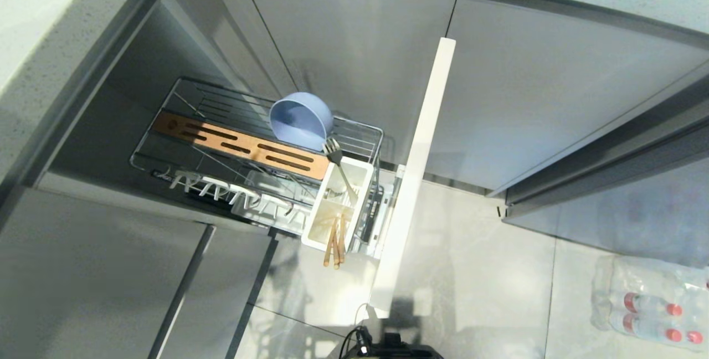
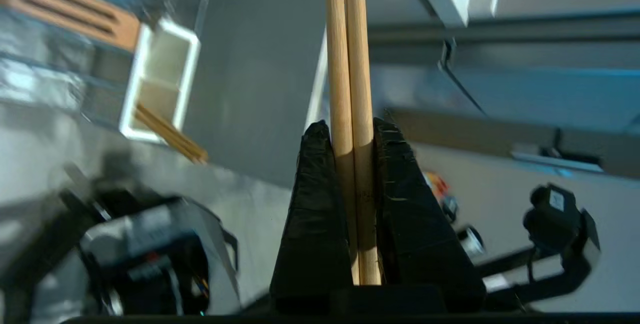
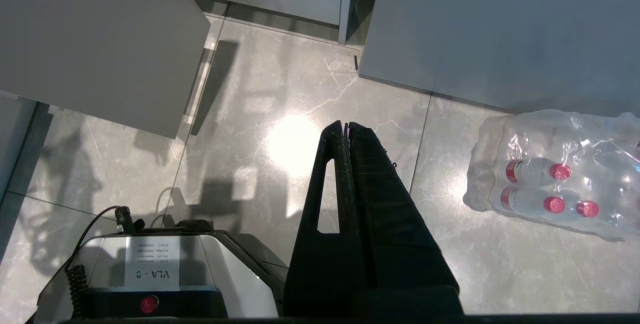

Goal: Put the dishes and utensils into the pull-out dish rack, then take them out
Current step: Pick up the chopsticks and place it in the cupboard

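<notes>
The left gripper [image 2: 351, 129] is clamped on a pair of chopsticks [image 2: 350, 64], their tops cut off at the frame's upper edge; it is outside the head view. There, centre-left, the pull-out dish rack [image 1: 365, 126] holds the blue bowl [image 1: 302, 118], a fork [image 1: 339, 162] and more chopsticks [image 1: 335, 245] in the utensil cup [image 1: 316, 220]; blur hides rack detail in the left wrist view. The right gripper [image 3: 345, 126] hangs closed and empty over the floor [image 3: 250, 114].

Pulled-out dish rack [image 1: 363, 126] holding a blue bowl [image 1: 302, 117] at 12 o'clock, fork [image 1: 339, 162] and chopsticks [image 1: 335, 242] in the white utensil cup [image 1: 314, 220] at 5 o'clock; bottle pack [image 1: 648, 298] on the floor [image 1: 471, 270].
</notes>
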